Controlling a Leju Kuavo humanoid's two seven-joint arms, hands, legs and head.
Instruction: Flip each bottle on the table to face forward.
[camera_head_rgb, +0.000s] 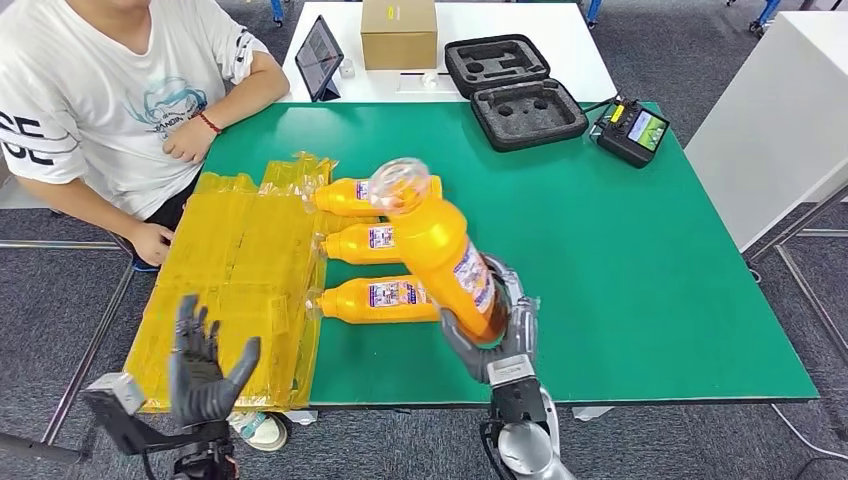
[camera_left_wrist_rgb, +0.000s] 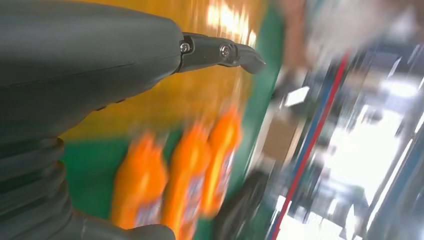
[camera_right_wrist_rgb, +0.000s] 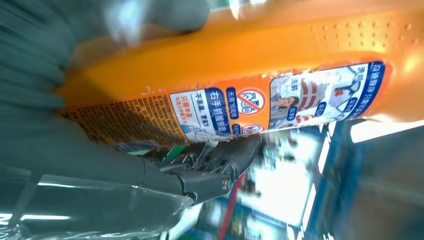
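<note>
My right hand (camera_head_rgb: 497, 335) grips the lower body of an orange bottle (camera_head_rgb: 448, 255) and holds it lifted over the green table (camera_head_rgb: 640, 270), its clear-wrapped cap end tilted up and away. The right wrist view shows that bottle (camera_right_wrist_rgb: 250, 70) close up, its printed label facing the camera and the fingers (camera_right_wrist_rgb: 220, 165) wrapped under it. Three more orange bottles lie on their sides in a row: far (camera_head_rgb: 345, 196), middle (camera_head_rgb: 362, 243), near (camera_head_rgb: 382, 299). They appear blurred as the bottles (camera_left_wrist_rgb: 175, 185) in the left wrist view. My left hand (camera_head_rgb: 205, 368) hovers open near the table's front-left edge; its thumb (camera_left_wrist_rgb: 222, 52) holds nothing.
Yellow plastic wrapping (camera_head_rgb: 235, 280) covers the table's left part. A person (camera_head_rgb: 110, 90) sits at the far left with hands near that wrapping. At the back stand a tablet (camera_head_rgb: 319, 56), a cardboard box (camera_head_rgb: 398, 33), an open black foam case (camera_head_rgb: 515, 90) and a controller (camera_head_rgb: 632, 130).
</note>
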